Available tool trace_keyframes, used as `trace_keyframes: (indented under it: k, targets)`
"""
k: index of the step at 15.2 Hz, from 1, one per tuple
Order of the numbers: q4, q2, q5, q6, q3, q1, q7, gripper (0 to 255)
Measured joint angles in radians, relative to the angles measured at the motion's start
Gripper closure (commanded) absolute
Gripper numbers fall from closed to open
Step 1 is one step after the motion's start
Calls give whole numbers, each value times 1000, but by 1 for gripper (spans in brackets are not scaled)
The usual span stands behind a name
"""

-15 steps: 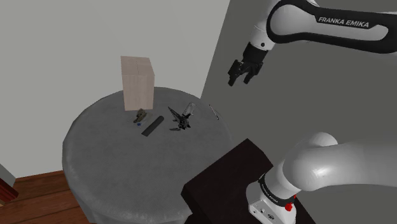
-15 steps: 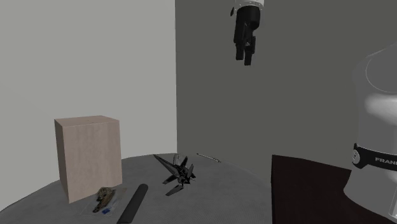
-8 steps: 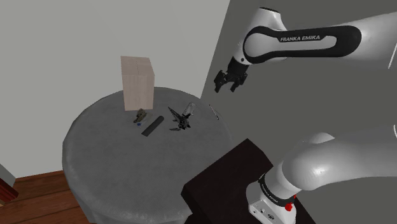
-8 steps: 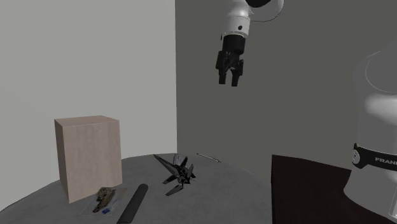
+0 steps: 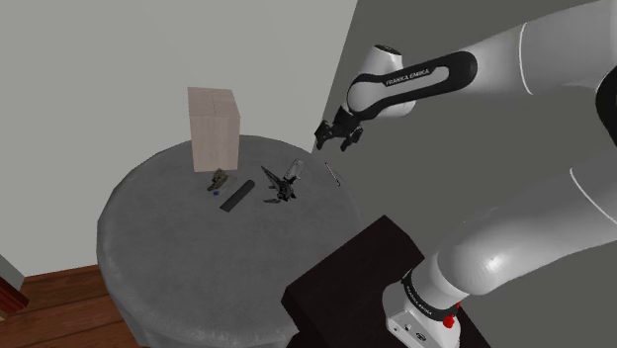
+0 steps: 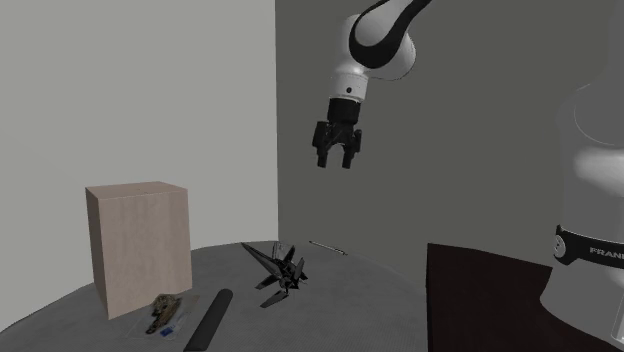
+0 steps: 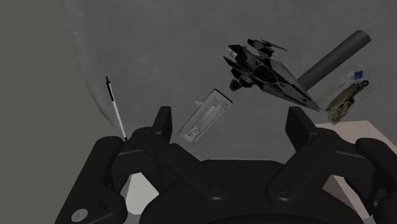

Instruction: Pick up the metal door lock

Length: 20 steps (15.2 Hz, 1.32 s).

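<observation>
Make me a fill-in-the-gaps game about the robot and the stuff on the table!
1. The gripper hangs in the air above the table with its fingers ____.
2. The pale door lock lies flat on the table, whose top is ____ in shape.
3. Right beside the door lock lies a toy spaceship, and its colour is ____.

Missing words: open; round; black.
</observation>
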Motion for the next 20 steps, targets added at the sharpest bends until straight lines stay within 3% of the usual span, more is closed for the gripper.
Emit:
trace_keyframes:
  k: [10, 20]
  targets:
    - [144, 402, 111, 316, -7, -13, 42, 0]
    - [440, 794, 233, 471, 24, -73, 65, 0]
